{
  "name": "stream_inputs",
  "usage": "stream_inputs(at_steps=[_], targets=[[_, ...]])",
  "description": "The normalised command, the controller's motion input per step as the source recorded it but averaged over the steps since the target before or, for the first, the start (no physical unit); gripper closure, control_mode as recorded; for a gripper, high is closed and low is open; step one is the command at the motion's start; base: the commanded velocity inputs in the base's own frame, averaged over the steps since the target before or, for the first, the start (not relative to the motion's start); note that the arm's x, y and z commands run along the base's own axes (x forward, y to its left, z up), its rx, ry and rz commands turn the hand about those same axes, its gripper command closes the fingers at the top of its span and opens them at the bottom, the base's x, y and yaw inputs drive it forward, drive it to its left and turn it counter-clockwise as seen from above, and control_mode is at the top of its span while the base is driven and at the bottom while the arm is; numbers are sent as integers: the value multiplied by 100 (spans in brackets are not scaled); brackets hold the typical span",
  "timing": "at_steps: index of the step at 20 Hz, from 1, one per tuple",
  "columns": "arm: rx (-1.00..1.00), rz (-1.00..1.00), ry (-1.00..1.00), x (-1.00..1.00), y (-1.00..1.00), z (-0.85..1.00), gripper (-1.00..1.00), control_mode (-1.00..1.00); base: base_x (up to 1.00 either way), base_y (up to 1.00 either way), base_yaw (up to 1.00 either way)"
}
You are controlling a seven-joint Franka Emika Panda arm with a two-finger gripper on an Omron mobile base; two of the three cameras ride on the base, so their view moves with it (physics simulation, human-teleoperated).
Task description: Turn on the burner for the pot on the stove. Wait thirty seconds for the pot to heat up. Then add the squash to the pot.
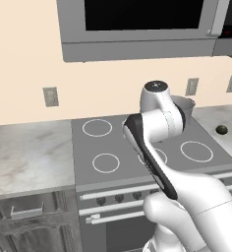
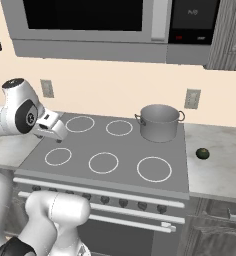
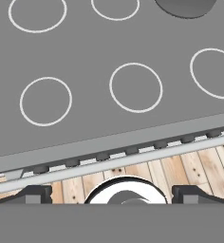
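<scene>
The pot (image 2: 160, 122) is sitting on the stove's (image 2: 110, 150) back burner ring, ready for heating. The squash (image 2: 202, 153) is waiting on the tabletop (image 2: 217, 165) beside the stove. The gripper (image 3: 112, 192) is hovering above the stove's front edge, jaws spread wide and holding nothing, seemingly lining up for the knobs (image 2: 105, 199).

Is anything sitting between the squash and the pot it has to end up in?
Nothing visible does. The squash lies on the counter right of the stove, and the pot stands on the back right burner, open-topped, with bare counter and cooktop between them.
</scene>
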Motion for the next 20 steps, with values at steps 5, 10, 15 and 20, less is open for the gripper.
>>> stream_inputs(at_steps=[5,10,15,20], targets=[[0,0,0,0,0,0,-100,-100,0,0,0],[0,0,0,0,0,0,-100,-100,0,0,0],[0,0,0,0,0,0,-100,-100,0,0,0],[0,0,0,0,0,0,-100,-100,0,0,0]])
